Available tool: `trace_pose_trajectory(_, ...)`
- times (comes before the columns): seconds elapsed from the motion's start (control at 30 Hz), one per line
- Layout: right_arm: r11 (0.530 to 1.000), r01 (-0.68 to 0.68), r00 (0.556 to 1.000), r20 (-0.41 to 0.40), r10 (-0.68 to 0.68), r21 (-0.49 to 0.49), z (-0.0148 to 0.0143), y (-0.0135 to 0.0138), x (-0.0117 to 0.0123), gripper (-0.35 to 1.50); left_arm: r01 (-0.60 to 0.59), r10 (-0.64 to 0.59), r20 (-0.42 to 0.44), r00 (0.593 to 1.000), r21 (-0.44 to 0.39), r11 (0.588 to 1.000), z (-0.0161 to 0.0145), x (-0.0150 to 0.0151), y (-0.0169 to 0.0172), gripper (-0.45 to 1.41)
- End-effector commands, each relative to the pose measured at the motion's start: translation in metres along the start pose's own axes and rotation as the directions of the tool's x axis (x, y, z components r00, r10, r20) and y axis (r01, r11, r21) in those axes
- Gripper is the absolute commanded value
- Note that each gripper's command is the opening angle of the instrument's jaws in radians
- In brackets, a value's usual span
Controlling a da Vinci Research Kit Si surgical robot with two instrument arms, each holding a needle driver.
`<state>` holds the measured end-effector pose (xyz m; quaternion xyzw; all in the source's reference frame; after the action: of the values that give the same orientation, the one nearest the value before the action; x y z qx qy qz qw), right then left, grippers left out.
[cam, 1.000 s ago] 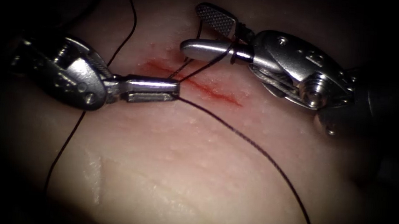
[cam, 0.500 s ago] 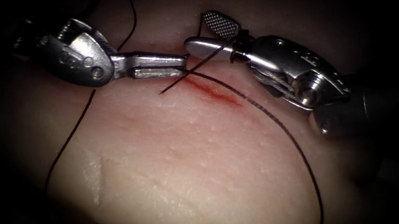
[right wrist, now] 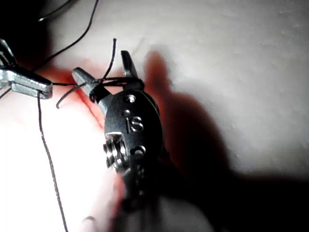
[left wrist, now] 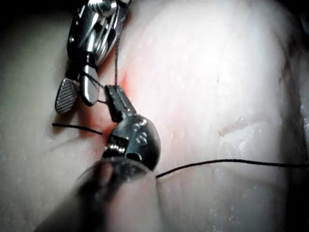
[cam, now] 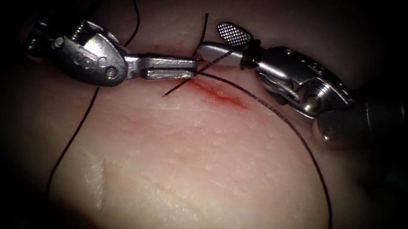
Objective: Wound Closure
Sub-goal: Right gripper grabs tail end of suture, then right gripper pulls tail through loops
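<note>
Endoscope view. The left hand [cam: 190, 69] enters from 9 o'clock, long axis level, tip pointing to 3 o'clock. Its jaws are clenched, and the thread [cam: 271, 109] meets them right at the tip, so it reads as grasping the thread. The tip sits at the 10 o'clock end of the cut [cam: 219, 95], just above the red fluid [cam: 205, 87].

The right hand [cam: 211, 37] enters from 3 o'clock and points to 9 o'clock, tilted slightly up. Its jaws are spread, the ridged inner face of the upper one turned to the camera. Nothing is gripped between them, but thread is wound around their base in a dark loop. The two tips lie very near each other; contact cannot be judged.

From the left hand's tip the thread arcs over the tissue [cam: 199, 176] on the right side of the cut toward 5 o'clock and is cut off at the frame edge. A short end of thread [cam: 174, 90] lies on a 7-to-1 o'clock slant, free tip just left of the cut. Another strand runs down the left side into shadow.

Right wrist view: a taut strand runs from the left hand [right wrist: 46, 89] to the spread right hand [right wrist: 100, 63]. How the turns cross there is hard to make out.
</note>
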<state>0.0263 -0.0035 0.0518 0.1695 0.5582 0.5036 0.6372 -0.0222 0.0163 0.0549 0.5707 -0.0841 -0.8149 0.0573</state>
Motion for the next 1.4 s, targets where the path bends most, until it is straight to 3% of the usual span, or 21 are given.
trace_pose_trajectory(0.03,1.0,-0.009,1.0,0.0,0.009,0.0,0.0008,0.0,-0.0008,0.89,0.006,-0.006,-0.002,1.0,-0.001,1.0,0.0006,-0.0002,0.0008,-0.45)
trace_pose_trajectory(0.67,0.999,-0.032,0.999,0.008,0.032,-0.005,0.0043,0.0005,-0.0016,0.89,0.006,-0.006,-0.001,1.0,-0.014,1.0,0.0001,-0.0008,0.0018,-0.45)
trace_pose_trajectory(0.8,0.999,-0.031,0.999,0.017,0.031,-0.012,0.0047,0.0005,-0.0015,0.63,0.006,-0.006,-0.004,1.0,-0.017,1.0,-0.0003,-0.0009,0.0018,-0.45)
trace_pose_trajectory(0.83,0.999,-0.03,0.999,0.021,0.03,-0.02,0.0047,0.0006,-0.0015,0.39,0.006,-0.006,-0.004,1.0,-0.018,1.0,-0.0004,-0.0009,0.0018,-0.45)
trace_pose_trajectory(0.87,0.999,-0.03,0.999,0.022,0.03,-0.028,0.0045,0.0006,-0.0015,-0.13,0.006,-0.006,-0.005,1.0,-0.019,1.0,-0.0005,-0.0009,0.0017,-0.45)
trace_pose_trajectory(0.9,0.999,-0.03,0.999,0.021,0.031,-0.036,0.0044,0.0007,-0.0014,-0.35,0.007,-0.007,-0.006,1.0,-0.02,1.0,-0.0007,-0.0009,0.0017,-0.45)
trace_pose_trajectory(1.17,0.99,0.055,0.998,-0.004,-0.055,-0.131,0.0031,0.0001,-0.0009,-0.35,0.033,-0.033,-0.011,0.999,-0.029,0.999,-0.0023,-0.0011,0.0006,-0.45)
trace_pose_trajectory(1.4,0.979,0.146,0.988,-0.02,-0.151,-0.143,0.0022,-0.0025,0.0005,-0.35,0.075,-0.075,0.003,0.997,-0.008,0.997,-0.0032,-0.0016,-0.0015,-0.45)
